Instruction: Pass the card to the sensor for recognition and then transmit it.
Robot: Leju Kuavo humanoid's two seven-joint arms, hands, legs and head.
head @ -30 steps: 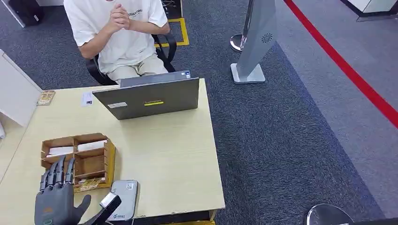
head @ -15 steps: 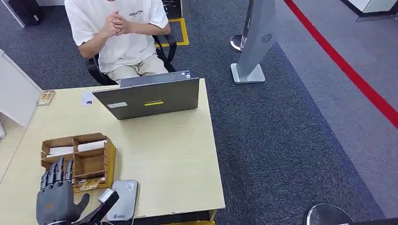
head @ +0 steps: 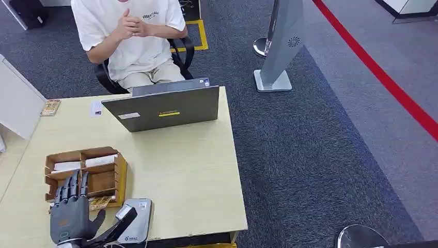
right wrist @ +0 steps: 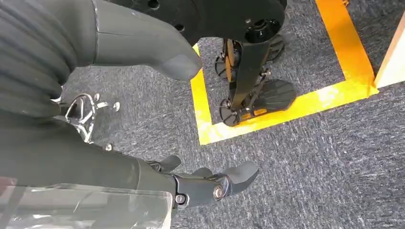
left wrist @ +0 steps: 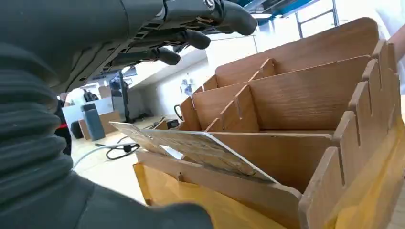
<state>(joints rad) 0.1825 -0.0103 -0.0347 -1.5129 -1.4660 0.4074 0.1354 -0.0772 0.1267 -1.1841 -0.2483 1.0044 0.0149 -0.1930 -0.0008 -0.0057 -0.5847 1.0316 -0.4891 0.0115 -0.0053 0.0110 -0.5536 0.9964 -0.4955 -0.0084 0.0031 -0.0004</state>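
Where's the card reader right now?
In the head view the card reader lies flat at the table's near edge, just right of the wooden organizer, beside the left hand.

The light wooden table (head: 186, 175) bears a brown wooden divided box (head: 106, 178) and a grey laptop (head: 165, 109). Dark speckled grey carpet (head: 320, 155) runs under a red barrier belt and carries yellow tape (right wrist: 267, 119).

Head view high above; wrist views close
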